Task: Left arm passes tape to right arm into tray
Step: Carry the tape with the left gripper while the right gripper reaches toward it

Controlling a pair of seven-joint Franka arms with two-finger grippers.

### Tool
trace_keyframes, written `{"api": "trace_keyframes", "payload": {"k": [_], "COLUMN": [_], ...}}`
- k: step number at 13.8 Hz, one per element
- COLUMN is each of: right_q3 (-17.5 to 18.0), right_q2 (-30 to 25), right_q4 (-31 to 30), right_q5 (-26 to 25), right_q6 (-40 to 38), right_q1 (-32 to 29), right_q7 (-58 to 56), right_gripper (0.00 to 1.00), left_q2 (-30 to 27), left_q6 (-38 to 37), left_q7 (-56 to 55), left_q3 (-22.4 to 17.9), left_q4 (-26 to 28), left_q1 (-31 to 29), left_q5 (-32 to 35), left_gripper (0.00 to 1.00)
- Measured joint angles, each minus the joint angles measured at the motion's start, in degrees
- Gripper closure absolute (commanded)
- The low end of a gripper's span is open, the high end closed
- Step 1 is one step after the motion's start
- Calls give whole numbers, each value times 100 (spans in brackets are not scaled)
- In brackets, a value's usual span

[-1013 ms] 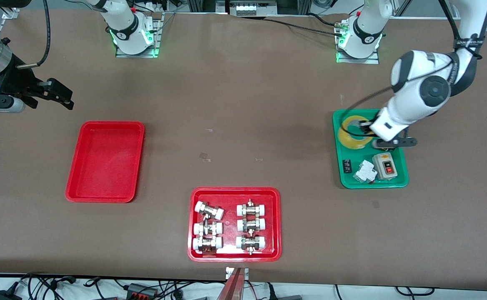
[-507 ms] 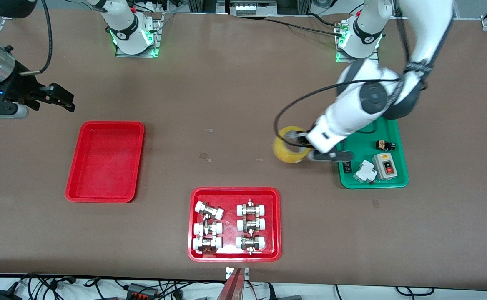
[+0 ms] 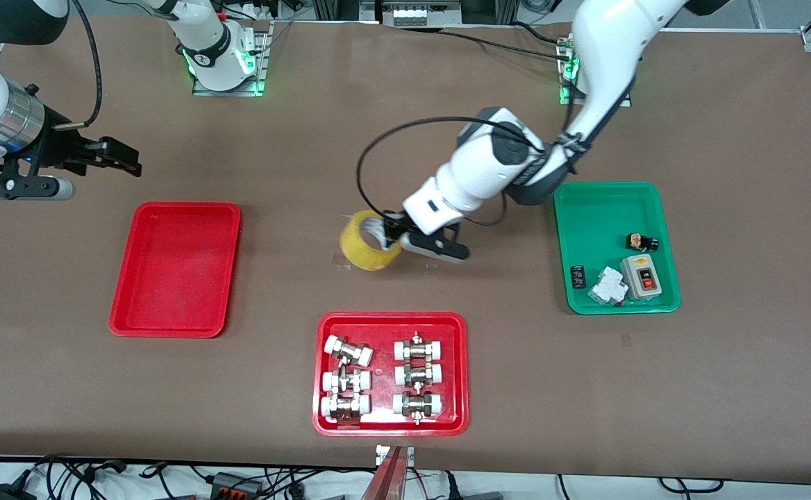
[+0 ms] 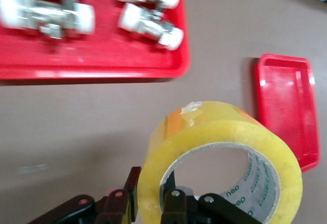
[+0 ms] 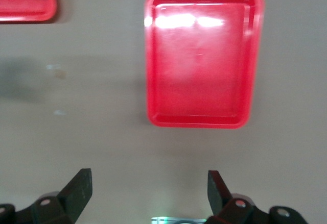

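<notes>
- The tape (image 3: pixel 369 241) hangs in the left gripper (image 3: pixel 390 235), over the table's (image 3: pixel 405 125) middle.
- The fittings tray (image 3: pixel 390 321) lies nearer the front camera than the tape.
- The tray (image 3: pixel 175 269) sits toward the right arm's end, the right gripper (image 3: pixel 126 160) above the table near it.

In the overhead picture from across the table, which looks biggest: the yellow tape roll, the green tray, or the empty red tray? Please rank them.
1. Empty red tray and green tray: they look about alike, so I won't rank them.
2. Tape roll, clearly smallest, though the left gripper holds it up, nearer the camera.

table (image 3: pixel 273 236) bare between tape (image 3: pixel 367 241) and tray (image 3: pixel 176 269) | fittings tray (image 3: pixel 390 319) nearer camera
</notes>
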State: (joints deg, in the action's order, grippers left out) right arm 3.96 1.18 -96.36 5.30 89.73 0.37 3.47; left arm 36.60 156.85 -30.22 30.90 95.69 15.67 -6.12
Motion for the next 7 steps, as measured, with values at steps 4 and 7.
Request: {"api": "trace_keyframes", "payload": {"k": [4, 7], "right_q3": [-30, 36], "right_q2": [309, 843], "right_q4": [-76, -80], "right_q5": [1479, 2544], "right_q6": [-7, 507], "right_q1": [-184, -136], "right_q7": [-704, -865], "right_gripper": [0, 0], "left_q2": [149, 180], "left_q6": [1128, 1318], "left_q7": [-161, -342], "left_q3": [7, 6], "left_q4": [-83, -281], "left_q1": [501, 697], "left_q5": [-299, -312], "left_gripper": [100, 100]}}
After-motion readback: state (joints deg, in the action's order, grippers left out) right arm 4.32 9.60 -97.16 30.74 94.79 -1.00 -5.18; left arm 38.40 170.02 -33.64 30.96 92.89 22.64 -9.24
